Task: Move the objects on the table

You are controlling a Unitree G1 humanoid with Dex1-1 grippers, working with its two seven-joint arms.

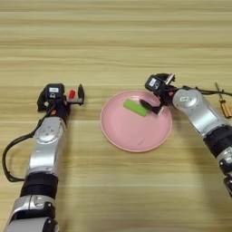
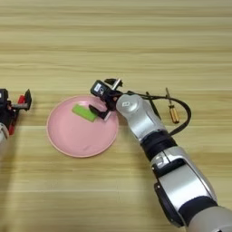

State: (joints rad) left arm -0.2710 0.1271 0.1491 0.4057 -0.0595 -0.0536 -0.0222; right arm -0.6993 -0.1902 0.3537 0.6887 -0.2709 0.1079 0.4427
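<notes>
Right now I have the right end effector over the far right edge of the round pink plate, with its black fingers reaching down toward the near end of the flat lime-green rectangular block. The block lies inside the plate, in its far half, angled across it. One dark finger sits against the block's end, but I cannot tell whether the fingers are pinching it or standing slightly apart, so I won't call it either way. My guess is that the arm is working here because the plate serves as the collecting spot for the small items.

The slim orange-handled screwdriver lies on the light wooden plank desk, beyond the right forearm and well apart from the plate; it sits where that arm can reach it. I judge it the likely next item.

The left end effector hovers just above the desk left of the plate, near but not touching it. Something small and red shows between its fingers; I cannot say whether that is a held thing or part of the end effector.
</notes>
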